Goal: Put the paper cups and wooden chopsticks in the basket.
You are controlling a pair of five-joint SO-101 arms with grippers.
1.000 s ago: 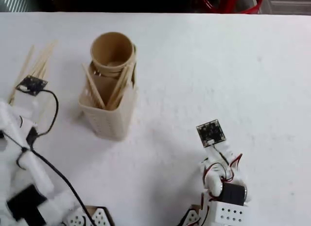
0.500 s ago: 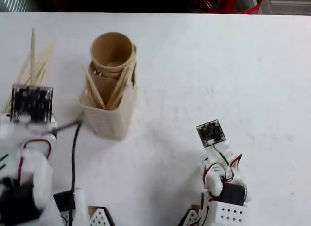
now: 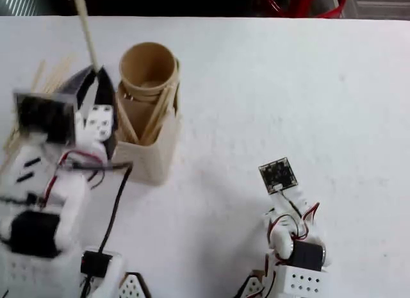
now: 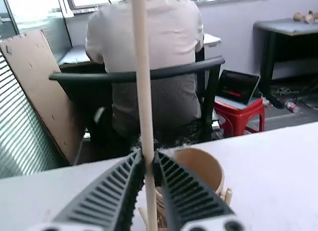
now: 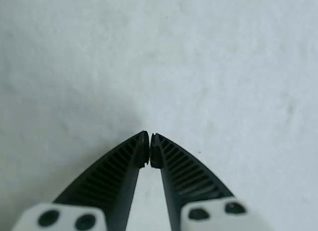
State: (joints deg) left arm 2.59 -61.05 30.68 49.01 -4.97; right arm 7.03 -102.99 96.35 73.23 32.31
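Left claw (image 4: 148, 164) clamps one chopstick (image 4: 139, 67) upright, swung up from the loose sticks (image 3: 51, 75) left of the basket (image 3: 150, 160) to just beside it. Drop-in looks next. Cup (image 3: 147, 64) sits in basket. Right claw (image 5: 150, 150) pinched closed, empty, over desk (image 5: 223, 67) right of basket.

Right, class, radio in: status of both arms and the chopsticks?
Left end effector shut on a chopstick, beside the basket. Right end effector shut, empty, over the table. More chopsticks loose, nothing blocking.
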